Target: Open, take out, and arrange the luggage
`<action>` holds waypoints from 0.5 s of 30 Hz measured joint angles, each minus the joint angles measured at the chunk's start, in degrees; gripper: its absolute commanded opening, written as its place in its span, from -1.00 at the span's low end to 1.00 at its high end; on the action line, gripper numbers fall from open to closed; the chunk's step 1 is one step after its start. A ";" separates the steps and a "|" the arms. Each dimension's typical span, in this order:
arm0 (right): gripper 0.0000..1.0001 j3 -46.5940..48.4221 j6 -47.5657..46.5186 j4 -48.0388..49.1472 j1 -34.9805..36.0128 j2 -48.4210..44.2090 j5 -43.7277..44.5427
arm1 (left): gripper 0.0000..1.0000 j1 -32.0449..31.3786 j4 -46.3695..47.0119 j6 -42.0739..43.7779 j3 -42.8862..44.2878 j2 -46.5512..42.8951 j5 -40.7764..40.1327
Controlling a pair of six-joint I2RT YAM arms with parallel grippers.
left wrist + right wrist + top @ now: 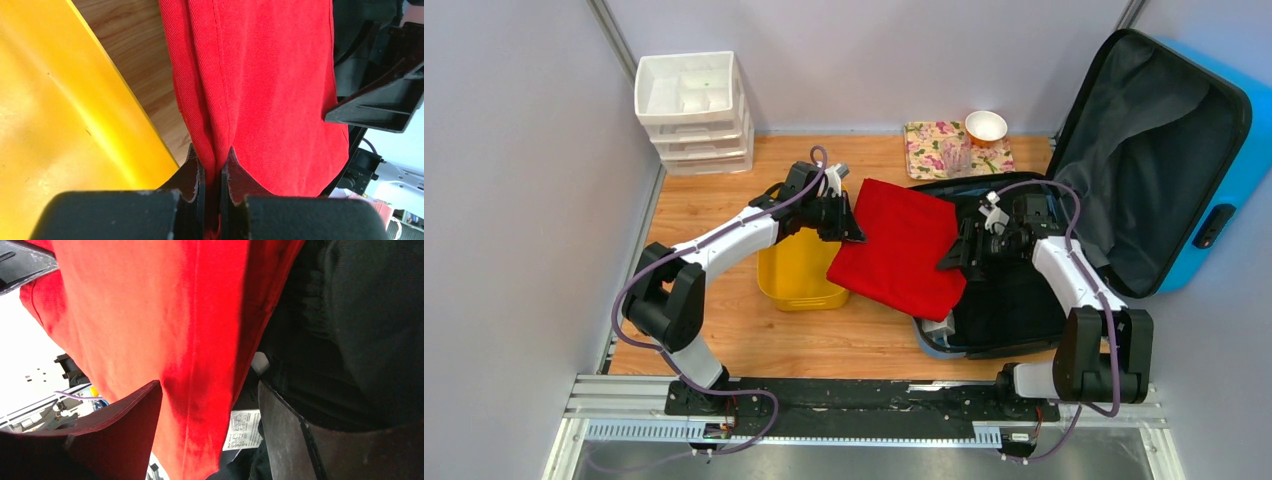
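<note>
The blue luggage (1236, 140) lies open, its lid with dark grey lining (1144, 150) leaning against the right wall. A red cloth (899, 245) hangs stretched between the luggage base and the yellow tub (796, 272). My left gripper (849, 222) is shut on the cloth's left edge; the left wrist view shows the cloth (260, 75) pinched between the jaws of that gripper (216, 167). My right gripper (954, 252) is at the cloth's right edge. In the right wrist view its jaws (210, 425) stand wide apart, with the cloth (150, 315) hanging between them.
A white drawer unit (692, 110) stands at the back left. A floral tray (929, 140) with a glass and a white bowl (986, 126) sits at the back. Dark clothing (350, 315) and a boxy thing with a white label (242, 430) lie in the luggage base.
</note>
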 measured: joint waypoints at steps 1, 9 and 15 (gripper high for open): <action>0.47 -0.46 0.48 0.81 0.15 0.31 -0.04 | -1.00 0.02 0.04 -0.02 0.00 0.00 0.09; -0.78 -2.10 6.03 7.80 4.68 2.56 -3.80 | -1.00 0.07 0.26 0.13 0.02 0.11 0.66; -1.00 2.10 5.55 2.97 4.90 -0.22 -2.05 | -1.00 -2.34 -0.98 3.85 1.70 0.11 -2.34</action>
